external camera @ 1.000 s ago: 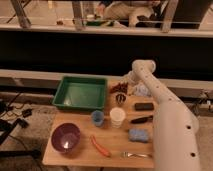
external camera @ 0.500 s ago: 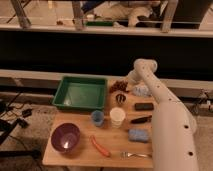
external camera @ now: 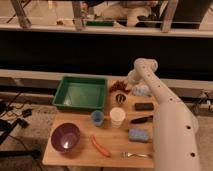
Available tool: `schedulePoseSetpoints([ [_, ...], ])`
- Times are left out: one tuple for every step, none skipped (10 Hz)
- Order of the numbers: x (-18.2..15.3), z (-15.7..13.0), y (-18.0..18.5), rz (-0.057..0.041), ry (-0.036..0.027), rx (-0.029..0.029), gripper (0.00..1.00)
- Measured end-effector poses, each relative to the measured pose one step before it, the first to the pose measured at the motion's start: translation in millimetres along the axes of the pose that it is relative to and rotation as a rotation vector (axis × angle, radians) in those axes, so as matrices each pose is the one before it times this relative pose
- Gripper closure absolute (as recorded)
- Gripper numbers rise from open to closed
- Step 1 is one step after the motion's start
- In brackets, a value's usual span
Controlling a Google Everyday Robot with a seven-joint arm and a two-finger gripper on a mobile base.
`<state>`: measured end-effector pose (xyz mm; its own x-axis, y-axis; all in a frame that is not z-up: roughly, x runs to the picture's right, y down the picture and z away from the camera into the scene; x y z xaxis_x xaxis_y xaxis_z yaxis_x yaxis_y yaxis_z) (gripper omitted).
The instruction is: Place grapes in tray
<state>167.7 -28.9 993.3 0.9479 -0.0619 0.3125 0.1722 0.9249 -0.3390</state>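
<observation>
Grasp step: pincer [external camera: 124, 81] clenched, seemingly on the dark red-purple lumpy grapes [external camera: 118, 86]. Next: lift, carry left over the green rectangular plastic tray [external camera: 61, 93].

The wooden table [external camera: 117, 142] stands on a grey speckled floor [external camera: 30, 135]. Behind the table, a pale ledge [external camera: 30, 75] runs the full width below a dark panel [external camera: 65, 55]. Above the panel, a second pale sill [external camera: 50, 30] carries metal posts [external camera: 20, 12]. Black cables [external camera: 12, 107] lie on the floor at left. Lighting is dim and warm.
</observation>
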Motion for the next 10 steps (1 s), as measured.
schedulePoseSetpoints([
  [-1.85,-1.58,-1.62,-0.00133,-0.00324,0.0048,1.0],
  [-1.62,0.12,-0.46,-0.00167,-0.00211,0.0012,1.0],
  [-1.28,-0.88,-1.08,-0.00196,-0.00087,0.00168,1.0],
  [-0.32,0.09,-0.12,-0.00217,-0.00081,0.00009,1.0],
  [-0.35,-0.28,-0.58,-0.00103,-0.00052,0.00034,1.0],
  [-0.65,0.18,-0.41,-0.00041,-0.0019,-0.00053,1.0],
  [-0.45,-1.3,-1.13,0.00181,-0.00443,0.0021,1.0],
  [-1.24,-1.52,-1.09,0.00457,-0.00941,0.00373,1.0],
  [-2.47,-3.82,-2.58,0.00403,-0.0103,0.00661,1.0],
  [-3.19,-10.61,-5.07,0.00578,-0.01429,0.01549,1.0],
])
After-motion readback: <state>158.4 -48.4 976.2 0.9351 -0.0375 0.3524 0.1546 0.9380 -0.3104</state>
